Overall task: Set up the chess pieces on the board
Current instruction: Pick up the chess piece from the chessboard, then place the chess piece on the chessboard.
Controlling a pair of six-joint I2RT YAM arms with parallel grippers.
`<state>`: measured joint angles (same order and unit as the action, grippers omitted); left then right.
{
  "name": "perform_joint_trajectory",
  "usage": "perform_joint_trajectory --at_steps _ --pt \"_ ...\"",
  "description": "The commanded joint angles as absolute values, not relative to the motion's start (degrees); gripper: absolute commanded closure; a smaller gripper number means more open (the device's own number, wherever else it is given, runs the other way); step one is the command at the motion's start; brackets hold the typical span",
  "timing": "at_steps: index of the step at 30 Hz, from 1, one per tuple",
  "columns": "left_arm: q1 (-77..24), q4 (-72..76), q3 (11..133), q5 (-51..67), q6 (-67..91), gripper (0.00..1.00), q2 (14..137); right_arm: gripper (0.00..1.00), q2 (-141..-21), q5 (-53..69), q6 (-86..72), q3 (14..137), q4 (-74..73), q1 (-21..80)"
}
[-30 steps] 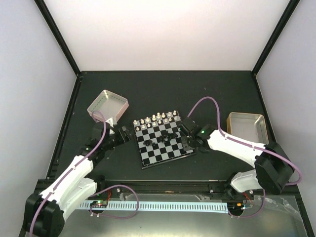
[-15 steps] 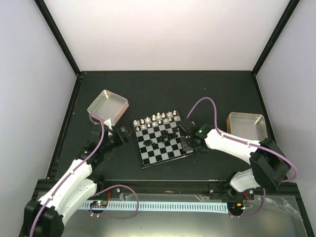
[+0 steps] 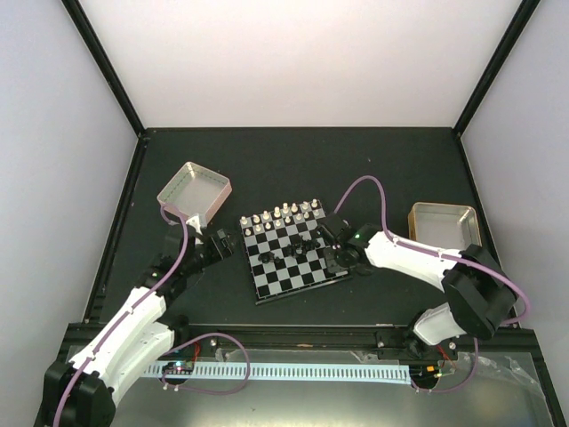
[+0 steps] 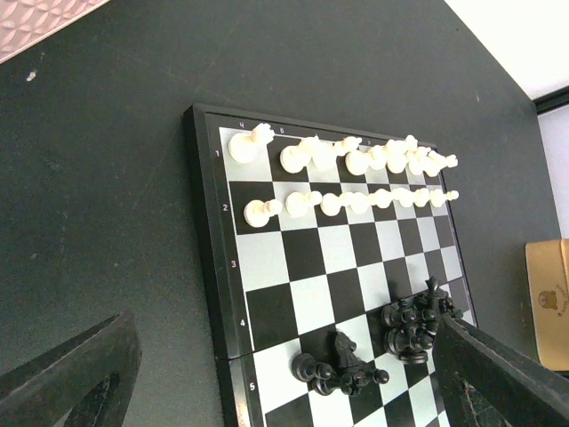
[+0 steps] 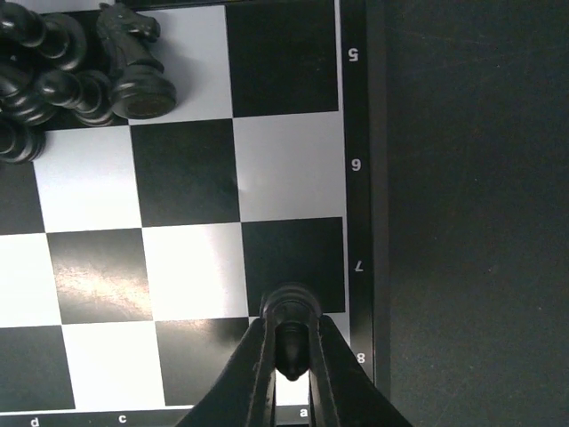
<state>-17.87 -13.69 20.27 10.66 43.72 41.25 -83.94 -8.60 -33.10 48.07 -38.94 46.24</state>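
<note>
The board (image 3: 267, 283) lies at the table's middle, turned a little. White pieces (image 3: 283, 214) stand in two rows along its far edge; they also show in the left wrist view (image 4: 356, 178). Black pieces (image 4: 356, 366) lie heaped in two clusters mid-board, one also in the right wrist view (image 5: 62, 62). My right gripper (image 5: 289, 351) is shut on a small black piece (image 5: 289, 313), held at the board's corner by rows 7 and 8, file a. It also shows in the top view (image 3: 336, 258). My left gripper (image 3: 222, 242) is open wide and empty beside the board's left edge.
A metal tray with pink sides (image 3: 194, 191) stands at the back left, close behind my left arm. A metal tray with tan sides (image 3: 444, 227) stands at the right, beyond my right arm. Black frame rails border the table.
My right gripper has shifted slightly left over the board's right edge with the black piece in it. My left arm has barely moved.
</note>
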Motion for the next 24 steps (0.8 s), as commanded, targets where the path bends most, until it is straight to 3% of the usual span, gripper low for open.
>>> perform_joint_trajectory --at_steps 1,24 --pt "-18.02 -13.75 20.12 9.97 44.25 0.08 40.84 0.95 -83.24 -5.35 -31.78 47.78 -37.07 46.44" --pt "-18.02 -12.39 18.81 9.74 45.44 0.09 37.44 0.94 -85.53 -1.30 -30.33 51.24 -37.61 53.77"
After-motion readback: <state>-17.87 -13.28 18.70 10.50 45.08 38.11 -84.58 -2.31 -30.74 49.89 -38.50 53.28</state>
